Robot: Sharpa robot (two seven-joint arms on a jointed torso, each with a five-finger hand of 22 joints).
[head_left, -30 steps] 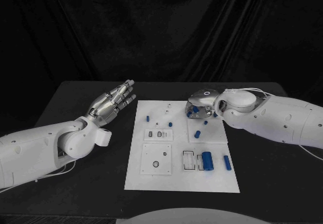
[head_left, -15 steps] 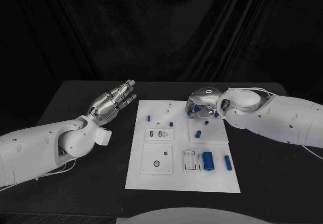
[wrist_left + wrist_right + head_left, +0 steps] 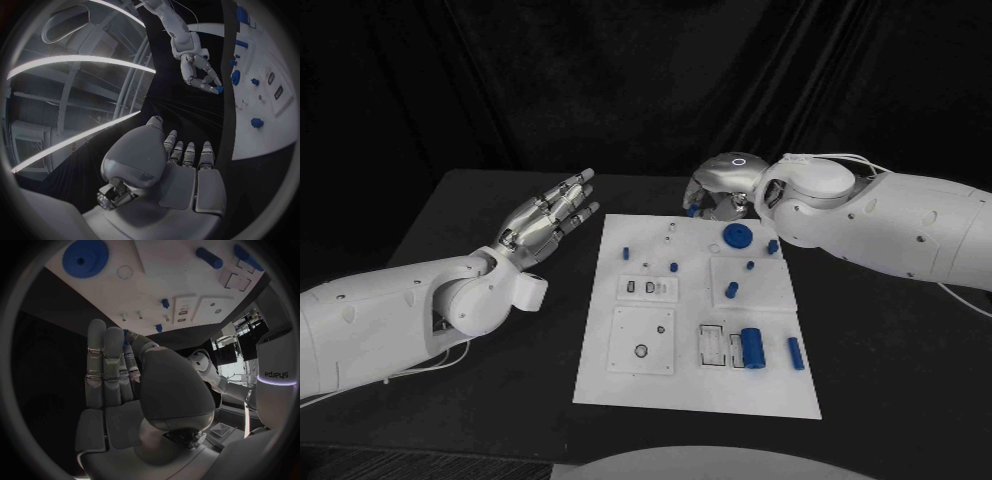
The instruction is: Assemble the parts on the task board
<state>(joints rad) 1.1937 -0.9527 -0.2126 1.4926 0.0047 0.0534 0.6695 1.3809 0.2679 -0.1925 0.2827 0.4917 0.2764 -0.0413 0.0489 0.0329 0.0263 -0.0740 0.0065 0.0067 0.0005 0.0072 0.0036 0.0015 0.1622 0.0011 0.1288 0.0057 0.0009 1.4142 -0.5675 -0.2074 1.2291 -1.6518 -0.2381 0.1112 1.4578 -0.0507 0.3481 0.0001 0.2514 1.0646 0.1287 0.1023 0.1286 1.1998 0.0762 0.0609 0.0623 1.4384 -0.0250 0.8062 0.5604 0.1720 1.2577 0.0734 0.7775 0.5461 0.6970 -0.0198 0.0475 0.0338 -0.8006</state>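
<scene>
The white task board (image 3: 689, 390) lies in the middle of the black table. A blue gear (image 3: 737, 235) lies flat near the board's far edge, also seen in the right wrist view (image 3: 84, 255). My right hand (image 3: 723, 188) hangs above the far edge of the board, just beyond the gear. It pinches a small blue part (image 3: 692, 210) between thumb and fingers (image 3: 127, 335). My left hand (image 3: 548, 220) hovers left of the board with its fingers stretched out flat, holding nothing.
A large blue cylinder (image 3: 750, 345) and a blue peg (image 3: 795, 352) lie at the board's near right. Smaller blue pegs (image 3: 731, 290) stand around the board's middle. Bare black table (image 3: 891, 380) lies right of the board and in front of it.
My right hand has lifted off the board and drawn back past its far edge, uncovering the blue gear. The left hand has kept its place.
</scene>
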